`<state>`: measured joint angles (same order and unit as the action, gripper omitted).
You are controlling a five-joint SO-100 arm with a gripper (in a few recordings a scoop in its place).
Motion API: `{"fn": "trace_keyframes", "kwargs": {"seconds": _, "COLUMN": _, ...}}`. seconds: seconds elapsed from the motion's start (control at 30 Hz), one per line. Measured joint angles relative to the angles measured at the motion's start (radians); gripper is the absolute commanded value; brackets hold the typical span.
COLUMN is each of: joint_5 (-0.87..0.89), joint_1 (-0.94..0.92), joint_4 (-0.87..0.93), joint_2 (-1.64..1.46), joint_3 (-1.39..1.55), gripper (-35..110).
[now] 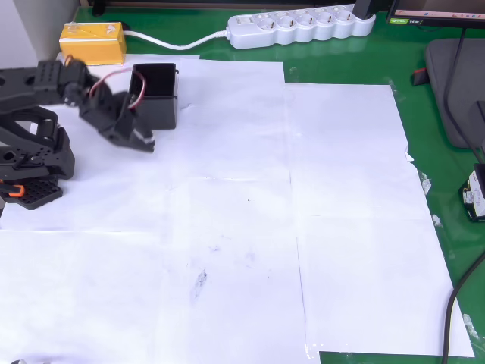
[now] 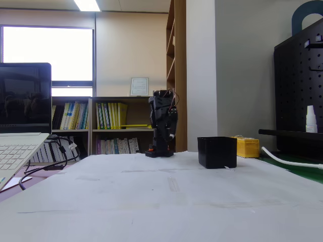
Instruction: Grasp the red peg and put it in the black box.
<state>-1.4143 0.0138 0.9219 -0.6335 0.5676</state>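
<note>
- Overhead view: my gripper [image 1: 144, 140] hangs folded back beside the black box [image 1: 155, 95], just in front of its near wall; I cannot tell whether the jaws are parted.
- I cannot find the red peg on the white paper [image 1: 250, 227]; it may lie in the box already.
- Risk, as I judge it: swinging out could clip the box wall and shove it.
- Paper sheets are taped over a green mat [image 1: 424, 136]; a yellow block [image 1: 93, 42] and 1 power strip [image 1: 299, 26] lie beyond me.

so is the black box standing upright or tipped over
Upright: the black box shows its open mouth to the overhead view, and in the fixed view its walls stand straight on the white paper.
</note>
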Motion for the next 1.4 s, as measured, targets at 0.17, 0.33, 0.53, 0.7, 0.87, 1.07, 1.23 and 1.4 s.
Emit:
{"fn": "trace_keyframes", "kwargs": {"seconds": 0.17, "joint_5": -0.074, "joint_1": -0.026, "joint_4": -0.064, "joint_2": 0.221, "joint_3": -0.282, "gripper": 0}}
{"fn": "trace_keyframes", "kwargs": {"seconds": 0.33, "joint_5": -0.100, "joint_1": -0.021, "joint_4": -0.002, "joint_2": 0.451, "joint_3": -0.449, "gripper": 0}}
{"fn": "trace_keyframes", "kwargs": {"seconds": 0.53, "joint_5": -0.149, "joint_1": -0.021, "joint_4": 0.173, "joint_2": 0.626, "joint_3": -0.526, "gripper": 0}}
{"fn": "trace_keyframes", "kwargs": {"seconds": 0.7, "joint_5": -0.161, "joint_1": -0.021, "joint_4": 0.276, "joint_2": 0.721, "joint_3": -0.543, "gripper": 0}}
{"fn": "trace_keyframes", "kwargs": {"seconds": 0.87, "joint_5": -0.181, "joint_1": -0.018, "joint_4": 0.400, "joint_2": 0.762, "joint_3": -0.545, "gripper": 0}}
{"fn": "trace_keyframes", "kwargs": {"seconds": 1.07, "joint_5": -0.140, "joint_1": -0.006, "joint_4": 0.411, "joint_2": 0.762, "joint_3": -0.545, "gripper": 3}}
{"fn": "trace_keyframes", "kwargs": {"seconds": 1.23, "joint_5": -0.115, "joint_1": -0.006, "joint_4": 0.411, "joint_2": 0.762, "joint_3": -0.545, "gripper": 3}}
{"fn": "trace_keyframes", "kwargs": {"seconds": 1.4, "joint_5": -0.115, "joint_1": -0.006, "joint_4": 0.411, "joint_2": 0.762, "joint_3": -0.545, "gripper": 3}}
